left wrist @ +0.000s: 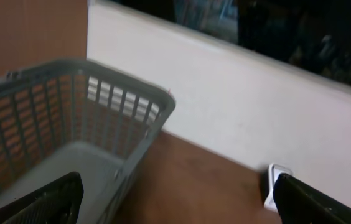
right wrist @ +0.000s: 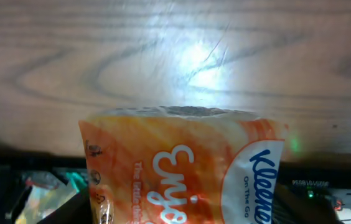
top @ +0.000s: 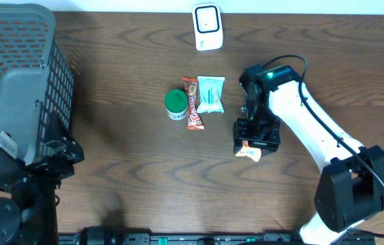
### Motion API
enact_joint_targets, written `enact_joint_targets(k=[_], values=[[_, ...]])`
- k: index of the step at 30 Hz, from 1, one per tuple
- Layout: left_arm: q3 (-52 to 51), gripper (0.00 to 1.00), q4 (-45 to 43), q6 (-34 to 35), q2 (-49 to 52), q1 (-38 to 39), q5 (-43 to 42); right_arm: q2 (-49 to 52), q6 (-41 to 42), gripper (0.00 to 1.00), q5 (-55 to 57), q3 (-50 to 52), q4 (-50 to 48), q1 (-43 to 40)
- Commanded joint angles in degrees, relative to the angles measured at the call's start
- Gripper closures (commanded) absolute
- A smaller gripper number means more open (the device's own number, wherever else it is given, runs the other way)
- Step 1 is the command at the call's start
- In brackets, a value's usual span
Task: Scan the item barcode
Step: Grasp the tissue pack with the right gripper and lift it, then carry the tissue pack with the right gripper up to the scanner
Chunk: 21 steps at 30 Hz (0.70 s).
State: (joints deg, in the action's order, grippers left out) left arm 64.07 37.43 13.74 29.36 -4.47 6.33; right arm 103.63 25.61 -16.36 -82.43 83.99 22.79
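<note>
My right gripper is shut on an orange and white Kleenex tissue pack, held just above the table right of centre. The right wrist view shows the pack filling the gap between the dark fingers, printed side toward the camera. No barcode shows on that face. A white barcode scanner stands at the far edge of the table, well beyond the pack. My left gripper is moving at the left by the basket, open and empty. Its wrist view catches the scanner behind the right fingertip.
A grey mesh basket fills the far left corner. Between scanner and pack lie a green round tin, a brown snack bar and a pale blue packet. A white wall backs the table.
</note>
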Motion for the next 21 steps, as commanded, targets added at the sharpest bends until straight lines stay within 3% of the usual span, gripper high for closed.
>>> enact_joint_targets(k=[1, 8, 16, 21], values=[[-0.11, 0.02, 5.25, 0.11, -0.33, -0.28, 0.31, -2.56, -2.14, 0.4, -2.29, -1.11, 0.44, 1.14], [-0.11, 0.02, 22.82, 0.02, -0.33, -0.28, 0.48, -3.26, -0.68, 0.39, 6.58, -1.14, -10.1, 2.19], [-0.11, 0.02, 23.21, -0.07, -0.33, -0.28, 1.81, -3.23, -0.76, 0.4, 22.32, -1.14, -35.63, 2.19], [-0.11, 0.02, 23.21, -0.07, -0.33, -0.28, 1.81, -2.86, -7.3, 0.4, 25.7, -1.11, -52.26, 2.19]])
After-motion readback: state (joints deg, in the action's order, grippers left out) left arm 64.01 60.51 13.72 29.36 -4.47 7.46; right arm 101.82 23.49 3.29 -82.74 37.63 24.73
